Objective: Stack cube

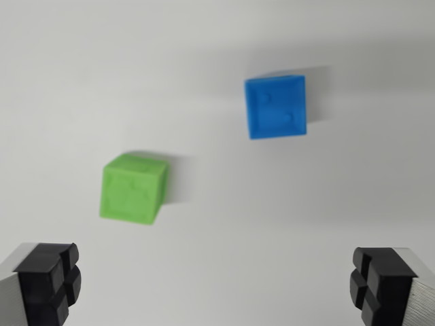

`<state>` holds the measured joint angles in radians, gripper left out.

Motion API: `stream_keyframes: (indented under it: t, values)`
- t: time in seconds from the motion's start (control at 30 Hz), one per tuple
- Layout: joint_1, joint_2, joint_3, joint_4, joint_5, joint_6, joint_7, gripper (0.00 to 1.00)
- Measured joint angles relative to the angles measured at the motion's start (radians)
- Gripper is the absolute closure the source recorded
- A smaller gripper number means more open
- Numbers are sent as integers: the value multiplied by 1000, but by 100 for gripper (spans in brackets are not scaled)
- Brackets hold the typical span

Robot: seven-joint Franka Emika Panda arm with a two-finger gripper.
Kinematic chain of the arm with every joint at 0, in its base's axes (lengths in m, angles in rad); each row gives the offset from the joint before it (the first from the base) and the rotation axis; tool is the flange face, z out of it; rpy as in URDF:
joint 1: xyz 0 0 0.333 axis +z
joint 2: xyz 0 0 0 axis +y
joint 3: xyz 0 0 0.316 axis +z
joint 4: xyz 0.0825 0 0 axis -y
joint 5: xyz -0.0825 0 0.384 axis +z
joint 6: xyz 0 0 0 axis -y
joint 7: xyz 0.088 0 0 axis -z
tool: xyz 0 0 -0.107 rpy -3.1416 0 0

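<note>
A green cube (134, 188) rests on the white surface, left of centre in the wrist view. A blue cube (276, 106) lies farther off, up and to the wrist view's right, apart from the green one. My gripper (216, 285) is open, its two black-padded fingertips (51, 282) at the bottom corners of the picture. Nothing is between the fingers. Both cubes lie beyond the fingertips, and the green one is the closer of the two. The picture is slightly blurred.
A plain white tabletop (217, 258) fills the whole view, with soft shadows beside each cube.
</note>
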<state>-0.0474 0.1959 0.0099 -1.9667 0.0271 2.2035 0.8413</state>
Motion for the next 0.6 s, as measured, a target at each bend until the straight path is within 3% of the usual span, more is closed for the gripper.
stream_keyframes:
  t: [0.6]
  values:
    - [-9, 115, -16, -1, -1, 97, -45, 0]
